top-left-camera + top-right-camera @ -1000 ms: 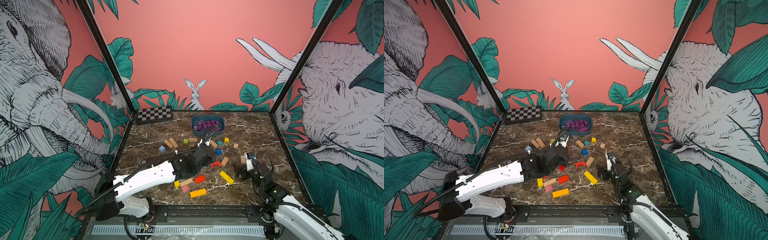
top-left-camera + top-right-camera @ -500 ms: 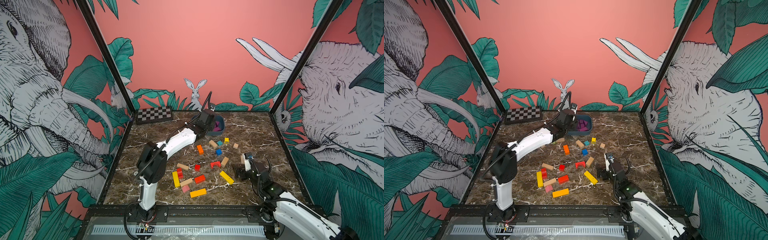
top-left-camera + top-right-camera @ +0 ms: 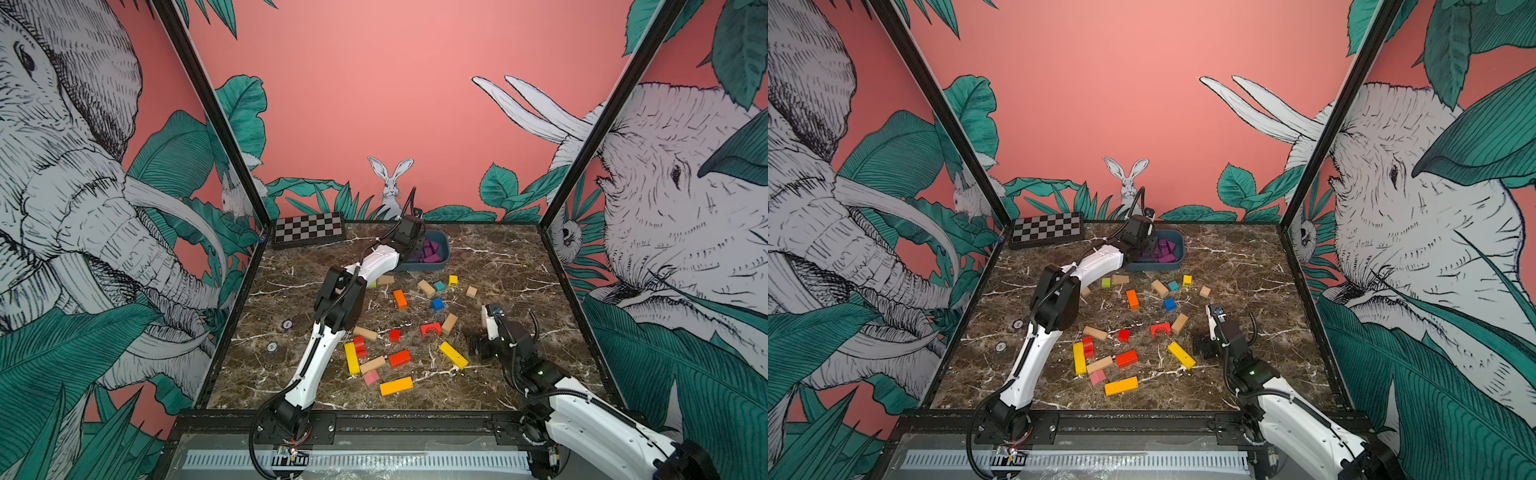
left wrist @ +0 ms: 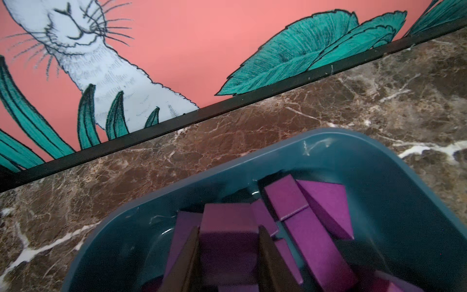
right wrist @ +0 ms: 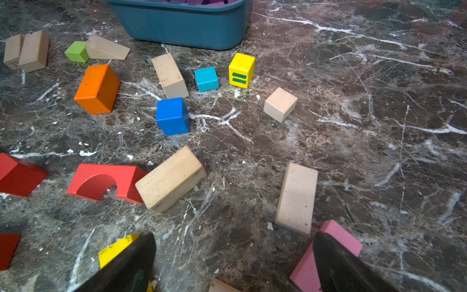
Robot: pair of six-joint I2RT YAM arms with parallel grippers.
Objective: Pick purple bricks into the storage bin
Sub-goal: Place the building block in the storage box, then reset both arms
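The storage bin [image 3: 444,245] [image 3: 1178,248] is a dark blue-grey tub at the back of the marble table, with several purple bricks [image 3: 430,252] [image 3: 1165,251] lying in it. My left gripper [image 3: 415,251] [image 3: 1148,245] reaches into its left end. In the left wrist view the left gripper [image 4: 228,228] is shut on a purple brick [image 4: 227,220], held just over the other purple bricks [image 4: 318,227] inside the bin wall [image 4: 252,166]. My right gripper [image 3: 478,345] [image 5: 233,237] stands open low over the table at the front right, with nothing between its fingers.
A checkerboard box [image 3: 309,228] lies at the back left. Mixed blocks cover the middle: an orange block [image 3: 400,299], a blue cube [image 3: 437,304], a red arch [image 3: 431,329], a yellow bar [image 3: 454,354]. A pink block [image 5: 336,242] lies beside a right finger.
The left arm has swung from the middle of the table back to the bin and is still moving there. The right arm has hardly moved.
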